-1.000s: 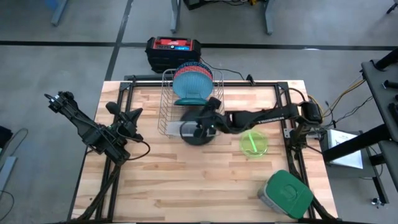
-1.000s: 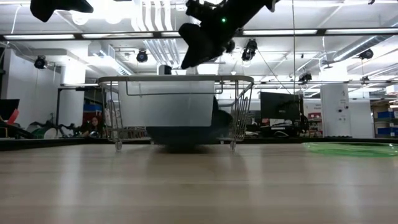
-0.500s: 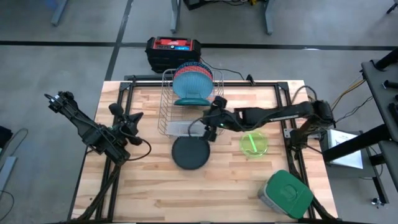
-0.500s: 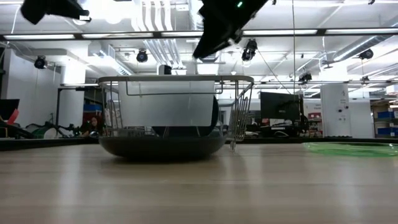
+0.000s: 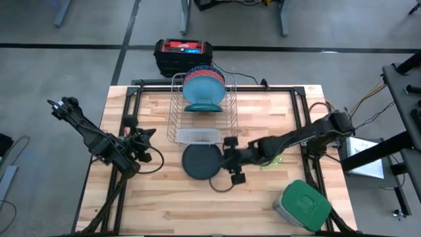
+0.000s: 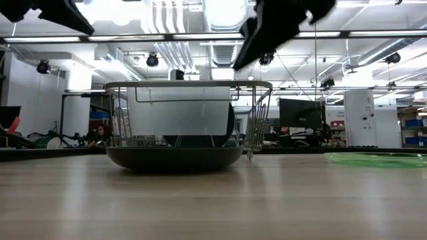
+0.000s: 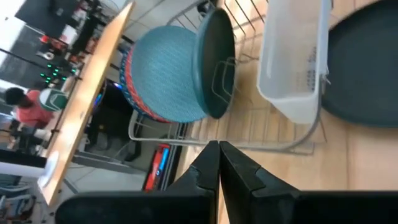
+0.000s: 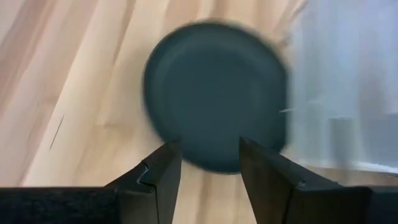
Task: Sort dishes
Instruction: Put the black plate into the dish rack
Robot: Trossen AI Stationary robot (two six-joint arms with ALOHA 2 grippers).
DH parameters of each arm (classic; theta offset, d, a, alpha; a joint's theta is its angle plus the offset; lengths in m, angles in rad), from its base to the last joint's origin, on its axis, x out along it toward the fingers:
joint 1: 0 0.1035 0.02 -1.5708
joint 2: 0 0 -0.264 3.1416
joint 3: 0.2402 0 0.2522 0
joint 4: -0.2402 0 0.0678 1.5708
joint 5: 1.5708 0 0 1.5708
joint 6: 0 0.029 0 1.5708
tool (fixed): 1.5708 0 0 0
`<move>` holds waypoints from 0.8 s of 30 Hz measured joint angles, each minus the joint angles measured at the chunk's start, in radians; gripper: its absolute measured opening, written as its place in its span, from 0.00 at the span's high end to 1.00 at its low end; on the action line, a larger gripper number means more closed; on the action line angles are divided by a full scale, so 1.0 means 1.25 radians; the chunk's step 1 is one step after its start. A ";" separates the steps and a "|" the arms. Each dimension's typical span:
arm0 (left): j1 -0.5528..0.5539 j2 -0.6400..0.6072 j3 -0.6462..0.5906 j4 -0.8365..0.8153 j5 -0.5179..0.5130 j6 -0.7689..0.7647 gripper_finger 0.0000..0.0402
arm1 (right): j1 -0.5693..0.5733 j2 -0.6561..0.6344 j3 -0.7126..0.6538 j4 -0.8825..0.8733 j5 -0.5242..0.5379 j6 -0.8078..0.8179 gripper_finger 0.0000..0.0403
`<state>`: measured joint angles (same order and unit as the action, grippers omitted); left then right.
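Round dark green plate lying flat on the light wooden surface, near its middle, just at 6 o'clock from the silver wire rack and close against the clear plastic tray clipped to the rack's front. Nothing gripping that plate. In the low view, same plate resting on the surface in front of the rack.

Right tool hanging at 3 o'clock of the dark green plate, just beside its rim, fingers spread apart and empty; in the right wrist view the plate visible beyond and between the two fingers, not touched.

Left tool waiting over the surface at 9 o'clock of the plate, well apart from it, fingers pressed together with nothing between them.

Standing on edge in the rack: a light blue plate, a red-patterned plate behind it, and another dark green plate in front.

Translucent neon-green bowl sitting on the surface at 3 o'clock, mostly hidden under the right arm. Grey container with green lid at 4 o'clock, at the surface's corner.
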<state>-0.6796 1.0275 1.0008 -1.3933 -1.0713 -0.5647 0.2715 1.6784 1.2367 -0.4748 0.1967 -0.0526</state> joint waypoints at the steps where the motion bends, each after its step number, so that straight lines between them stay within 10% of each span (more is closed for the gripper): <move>1: 0.000 0.001 0.000 0.005 -0.007 -0.001 1.00 | 0.005 0.020 0.000 0.004 -0.008 -0.004 0.64; 24: -0.008 0.046 0.001 0.246 -0.014 0.005 1.00 | 0.029 0.269 0.031 0.177 -0.055 -0.088 0.61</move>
<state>-0.6899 1.0855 1.0016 -1.0861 -1.0882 -0.5591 0.3080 2.0145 1.2749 -0.2534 0.1280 -0.1630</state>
